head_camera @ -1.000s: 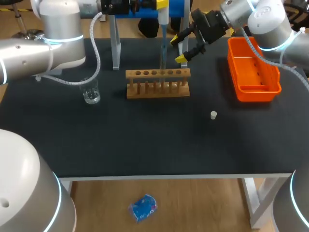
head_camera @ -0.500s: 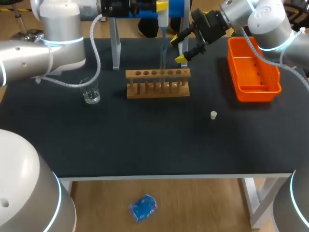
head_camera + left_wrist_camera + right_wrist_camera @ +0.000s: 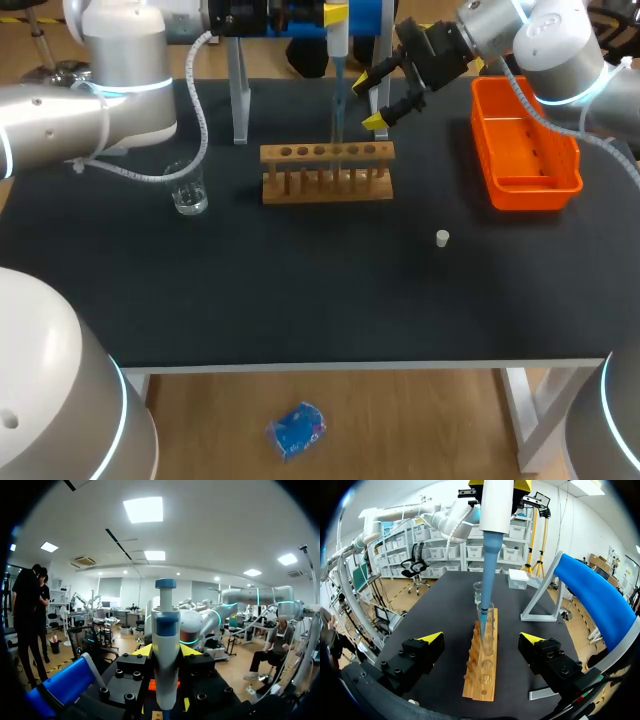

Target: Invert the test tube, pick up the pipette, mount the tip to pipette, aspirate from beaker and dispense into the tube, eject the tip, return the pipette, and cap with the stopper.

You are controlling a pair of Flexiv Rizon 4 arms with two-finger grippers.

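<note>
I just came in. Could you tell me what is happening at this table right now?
The left gripper holds the pipette upright over the wooden rack, and its blue tip reaches into the test tube standing there. The right gripper hovers open near the rack. The beaker stands left of the rack. The white stopper lies loose on the table, not yet on the tube.

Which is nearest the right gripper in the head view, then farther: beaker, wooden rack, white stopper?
From the right gripper:
1. Wooden rack, just in front of it.
2. White stopper, nearer the table's front, right side.
3. Beaker, far left.
</note>
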